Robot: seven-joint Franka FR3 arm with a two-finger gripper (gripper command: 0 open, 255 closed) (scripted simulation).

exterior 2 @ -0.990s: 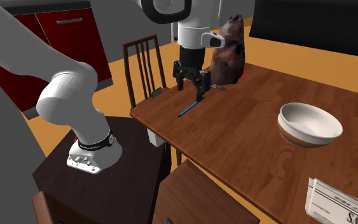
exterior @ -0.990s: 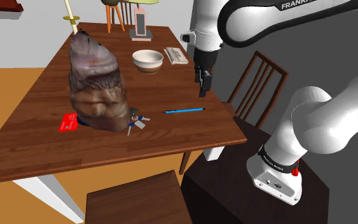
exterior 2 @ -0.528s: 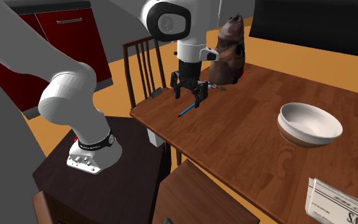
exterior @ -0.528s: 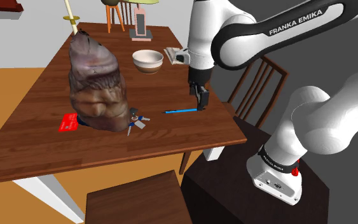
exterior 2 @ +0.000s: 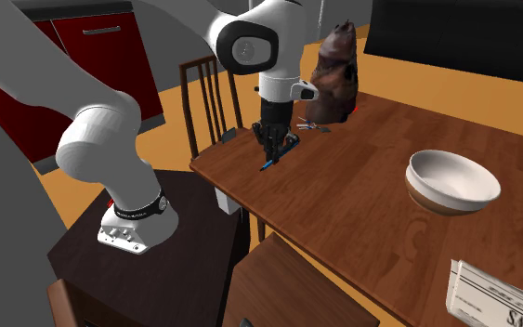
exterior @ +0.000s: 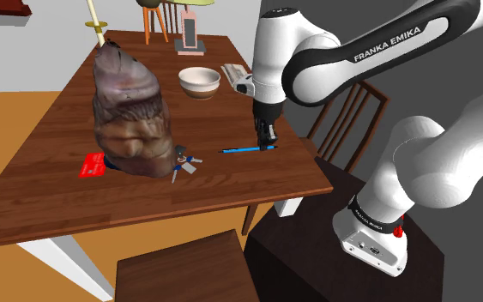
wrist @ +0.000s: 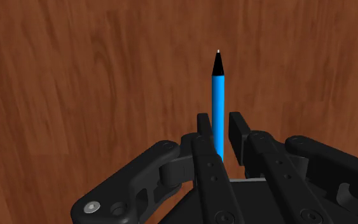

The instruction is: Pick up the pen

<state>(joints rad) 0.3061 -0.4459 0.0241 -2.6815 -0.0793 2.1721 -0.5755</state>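
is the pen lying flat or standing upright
Lying flat: the pen rests along its length on the table, between the fingers.

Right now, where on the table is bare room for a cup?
Free: the wood between the bowl and the pen; the strip between the red card and the near edge. Crowded: keys by the brown figure, hand at the pen.

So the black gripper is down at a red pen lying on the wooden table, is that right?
Not quite. The pen is blue with a black tip, not red, as the wrist view shows. The rest holds: the black gripper is down at it, and it lies on the wooden table.
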